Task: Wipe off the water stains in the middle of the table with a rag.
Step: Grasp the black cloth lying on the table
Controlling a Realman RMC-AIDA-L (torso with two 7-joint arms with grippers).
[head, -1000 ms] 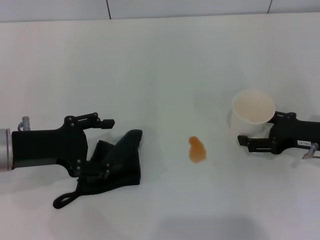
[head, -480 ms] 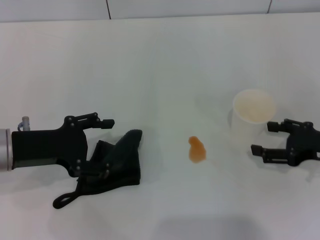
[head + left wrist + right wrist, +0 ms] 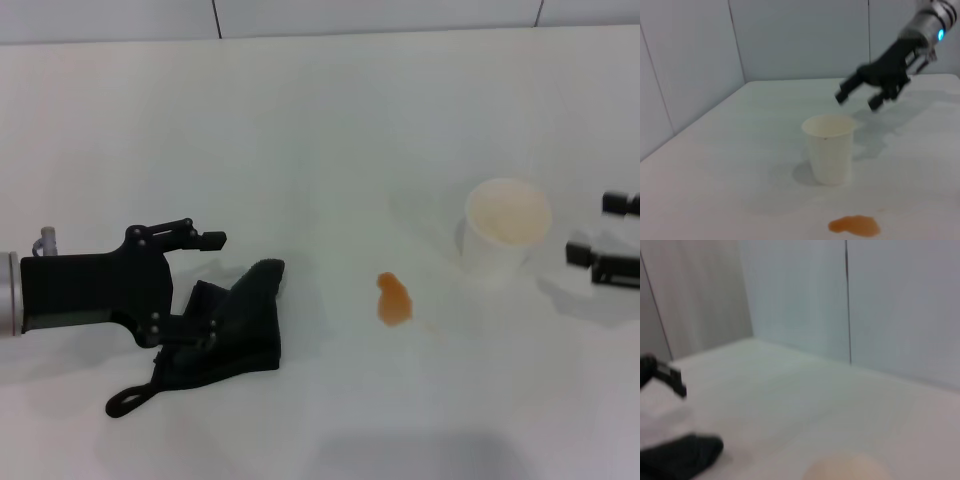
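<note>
Water stains: an orange blot on the table, long axis running near-to-far, left of the cup. Rag lies farther left, under the left gripper, fingers spread, held above it. Right gripper, fingers apart, hangs right of the cup.

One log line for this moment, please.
left gripper open at rag | right gripper open, clear of cup | stain unwiped

The tabletop is plain white. The water stains show orange-amber, and the rag beside the black left gripper is black to dark green. The cup near the black right gripper is a translucent whitish cream. The wall behind is pale grey with dark seams.
</note>
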